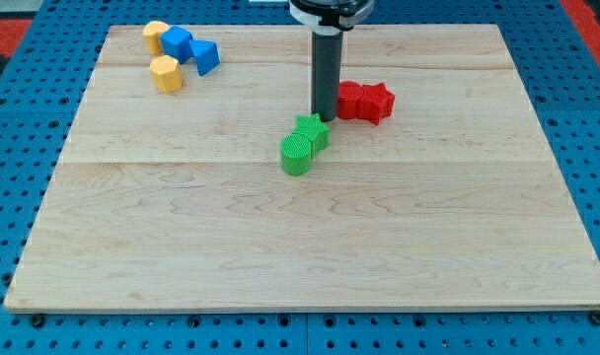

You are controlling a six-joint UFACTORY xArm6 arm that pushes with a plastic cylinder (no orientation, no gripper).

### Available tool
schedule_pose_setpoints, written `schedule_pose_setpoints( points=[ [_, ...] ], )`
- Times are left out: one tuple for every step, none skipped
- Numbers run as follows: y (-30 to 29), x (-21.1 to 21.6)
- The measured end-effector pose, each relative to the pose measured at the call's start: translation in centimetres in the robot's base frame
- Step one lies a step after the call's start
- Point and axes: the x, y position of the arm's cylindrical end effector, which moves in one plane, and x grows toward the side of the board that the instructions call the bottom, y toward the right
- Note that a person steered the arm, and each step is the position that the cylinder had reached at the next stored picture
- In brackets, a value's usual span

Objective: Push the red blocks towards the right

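Two red blocks sit side by side, touching, right of the board's centre: a rounded one [350, 101] on the left and a star-shaped one [377, 103] on the right. My tip [324, 117] is at the lower end of the dark rod, just left of the left red block and close to it. Whether it touches the block cannot be told. The tip is also just behind a green star block [312, 131].
A green cylinder [296, 154] touches the green star's lower left. At the view's top left stand two yellow blocks [156, 35] [166, 73] and two blue blocks [177, 42] [206, 56]. The wooden board [310, 247] lies on a blue perforated table.
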Motion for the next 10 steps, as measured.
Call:
schedule_pose_setpoints(
  points=[
    [0.0,0.0],
    [-4.1,-1.5],
    [-3.9,-5.1],
    [1.0,-4.7],
    [4.0,-1.1],
    [4.6,0.5],
    [0.9,5.3],
    [4.3,9.4],
    [4.3,5.5],
    [5.3,1.6]
  ],
)
